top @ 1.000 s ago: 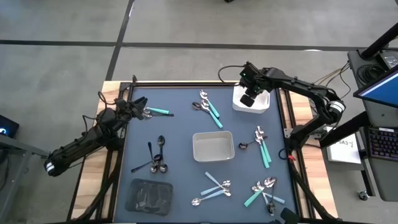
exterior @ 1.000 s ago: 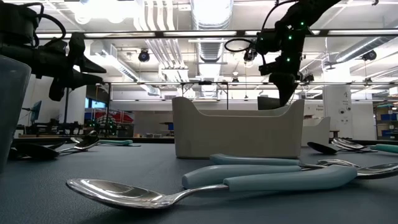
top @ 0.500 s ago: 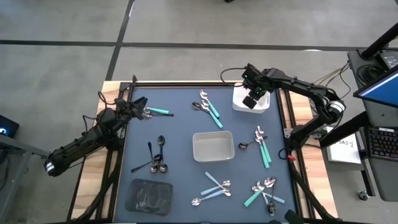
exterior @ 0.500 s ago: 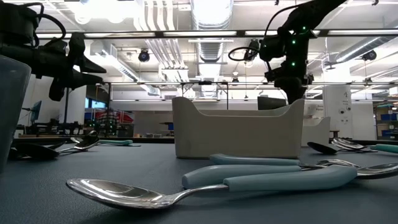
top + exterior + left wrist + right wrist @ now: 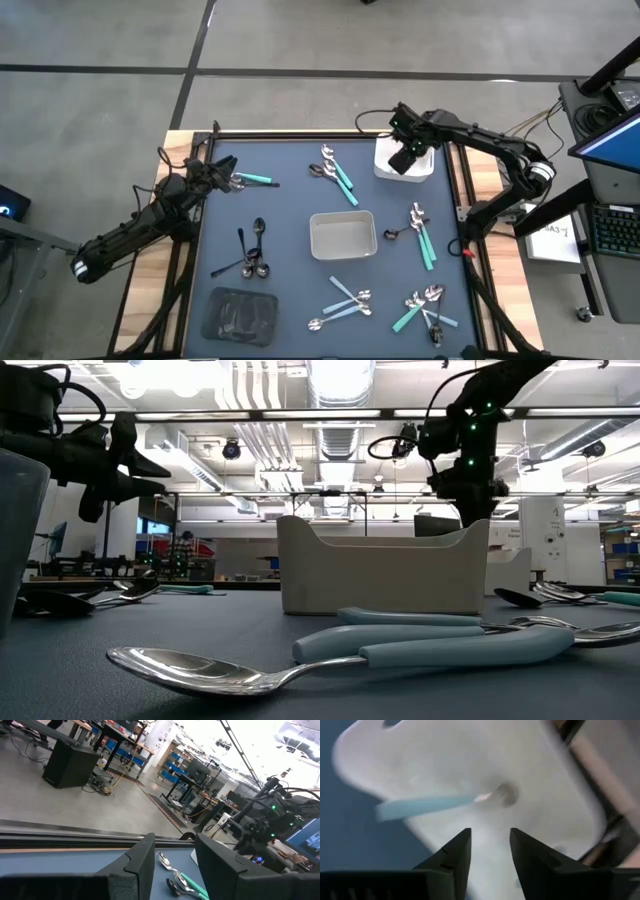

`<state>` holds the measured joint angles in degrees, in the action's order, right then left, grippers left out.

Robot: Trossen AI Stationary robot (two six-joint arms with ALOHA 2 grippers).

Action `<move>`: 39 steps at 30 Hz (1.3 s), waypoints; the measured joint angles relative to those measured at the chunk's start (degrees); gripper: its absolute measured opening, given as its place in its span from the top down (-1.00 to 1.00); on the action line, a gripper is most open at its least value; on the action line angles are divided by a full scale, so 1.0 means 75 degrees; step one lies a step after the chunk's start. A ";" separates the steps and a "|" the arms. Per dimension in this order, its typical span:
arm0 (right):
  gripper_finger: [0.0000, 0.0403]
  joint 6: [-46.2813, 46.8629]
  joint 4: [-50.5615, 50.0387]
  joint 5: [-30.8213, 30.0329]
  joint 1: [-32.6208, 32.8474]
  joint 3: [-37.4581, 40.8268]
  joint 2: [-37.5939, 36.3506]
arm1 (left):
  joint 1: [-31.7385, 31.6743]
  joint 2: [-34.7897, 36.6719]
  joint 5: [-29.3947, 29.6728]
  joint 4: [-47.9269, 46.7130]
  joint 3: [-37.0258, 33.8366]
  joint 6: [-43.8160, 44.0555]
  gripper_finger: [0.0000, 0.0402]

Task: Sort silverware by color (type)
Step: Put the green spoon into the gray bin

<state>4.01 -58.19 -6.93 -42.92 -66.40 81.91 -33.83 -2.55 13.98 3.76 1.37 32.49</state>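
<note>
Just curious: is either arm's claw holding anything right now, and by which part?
Nothing. The right gripper is open above a pale-blue-handled utensil in the white tray; the left gripper is open too.

From my station I see a grey concrete floor point(image 5: 300, 40) crossed by dark lines. Low down, bright ceiling lights point(image 5: 170, 375) and ducts point(image 5: 340, 385) run overhead. Workbenches point(image 5: 120, 732) and a black cabinet point(image 5: 70, 765) stand behind.

We see a shiny spoon point(image 5: 190, 668) lying nearest us at 7 o'clock, pale-blue handles point(image 5: 450, 645) beside it at 5 o'clock. A pale tray point(image 5: 383, 572) stands mid-table. One dark arm point(image 5: 95, 455) hangs at 10 o'clock, another arm point(image 5: 465, 445) at 1 o'clock above the tray.
</note>
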 joint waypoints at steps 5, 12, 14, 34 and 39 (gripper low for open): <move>0.33 0.1334 -0.1048 0.2181 0.0357 0.0058 -0.0003 | -0.0002 0.0003 0.0000 0.0001 0.0002 0.0000 0.39; 0.39 0.3051 -0.2084 0.2247 0.1751 0.0435 -0.0017 | -0.0002 0.0003 -0.0001 0.0001 0.0002 0.0000 0.39; 0.40 0.3531 -0.2160 0.2254 0.2226 0.0619 -0.0024 | -0.0002 0.0003 -0.0001 0.0001 0.0002 0.0000 0.39; 0.40 0.6528 -0.0391 0.2680 0.4941 0.2577 -0.0041 | 0.0000 0.0001 0.0002 -0.0002 0.0001 0.0000 0.39; 0.40 0.7088 0.0410 0.2736 0.5069 0.3092 -0.0070 | -0.0001 0.0000 0.0001 -0.0002 0.0002 0.0003 0.39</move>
<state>57.17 -55.12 13.58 -4.90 -43.21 81.38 -33.84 -2.55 13.99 3.75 1.39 32.51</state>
